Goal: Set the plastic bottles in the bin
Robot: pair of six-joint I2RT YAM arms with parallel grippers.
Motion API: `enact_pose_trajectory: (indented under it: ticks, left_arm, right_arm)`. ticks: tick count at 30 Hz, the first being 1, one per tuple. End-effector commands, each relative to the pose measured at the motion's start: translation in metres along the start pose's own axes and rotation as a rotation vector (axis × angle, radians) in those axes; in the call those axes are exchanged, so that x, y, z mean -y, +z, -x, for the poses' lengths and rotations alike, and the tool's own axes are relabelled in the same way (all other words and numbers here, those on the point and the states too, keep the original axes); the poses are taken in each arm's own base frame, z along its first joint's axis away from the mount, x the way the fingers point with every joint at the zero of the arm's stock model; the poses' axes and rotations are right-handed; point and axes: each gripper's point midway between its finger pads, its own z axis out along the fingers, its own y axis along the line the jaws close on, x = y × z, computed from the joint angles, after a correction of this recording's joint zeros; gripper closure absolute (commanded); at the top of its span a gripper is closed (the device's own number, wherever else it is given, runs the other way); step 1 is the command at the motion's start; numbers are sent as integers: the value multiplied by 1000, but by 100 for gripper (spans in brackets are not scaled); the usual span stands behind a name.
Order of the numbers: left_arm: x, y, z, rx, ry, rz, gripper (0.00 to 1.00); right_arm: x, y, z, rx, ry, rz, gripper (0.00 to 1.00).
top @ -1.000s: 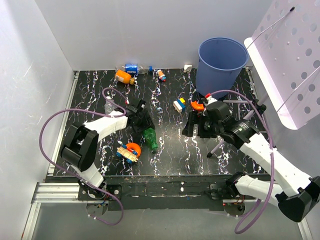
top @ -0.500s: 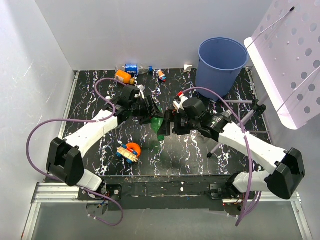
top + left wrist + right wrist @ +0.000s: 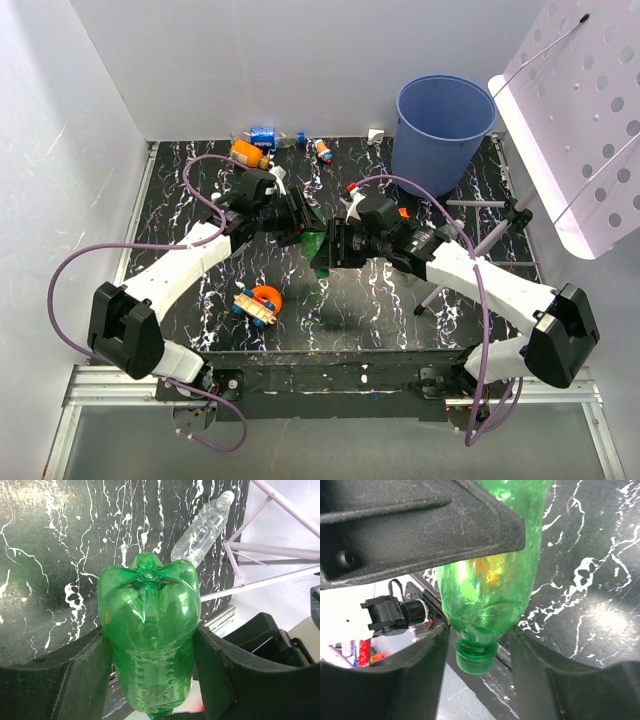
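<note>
A translucent green bottle (image 3: 318,248) hangs above the middle of the table between both arms. My left gripper (image 3: 300,235) is shut on its lower body, seen base-first in the left wrist view (image 3: 150,615) with the left gripper (image 3: 150,645) pressing both sides. My right gripper (image 3: 332,250) has come in from the opposite side. In the right wrist view its jaws touch the shoulder of the green bottle (image 3: 490,595) just above the cap, right gripper (image 3: 479,640). The blue bin (image 3: 435,150) stands at the back right. An orange bottle (image 3: 246,152) and a blue-labelled one (image 3: 264,137) lie by the back wall.
A clear bottle (image 3: 202,527) lies near thin tripod legs (image 3: 480,205) at the table's right side. An orange-and-blue toy (image 3: 258,300) sits front left, a smaller toy (image 3: 322,150) at the back. A white perforated board (image 3: 580,120) leans over the right edge.
My left gripper lifted the green bottle off the table toward the centre. The right arm swung left from near the bin and its jaws closed in on the bottle's neck end.
</note>
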Motion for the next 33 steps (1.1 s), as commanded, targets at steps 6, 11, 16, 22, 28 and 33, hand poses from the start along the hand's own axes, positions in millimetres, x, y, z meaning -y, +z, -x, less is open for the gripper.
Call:
enact_pose_trajectory:
  ticks: [6,11,16,22,28,33]
  left_arm:
    - [27,-22,19,93,50,-56,50]
    - [28,-25,22,105,59,-57,48]
    - [29,-28,27,109,107,-33,2]
    - [38,-70,60,241,251,75,2]
    - [48,-114,91,356,333,135,2]
    - [33,-118,103,359,293,144,2]
  right_arm:
    - [-31,10,7,5,-11,94,37]
    - [-26,13,15,36,-8,56,75]
    - [-11,9,33,63,-62,-95,99]
    - [17,-19,102,142,-199,-356,99]
    - [40,-63,208,304,-170,-401,99]
    - [73,-98,278,418,-111,-504,99]
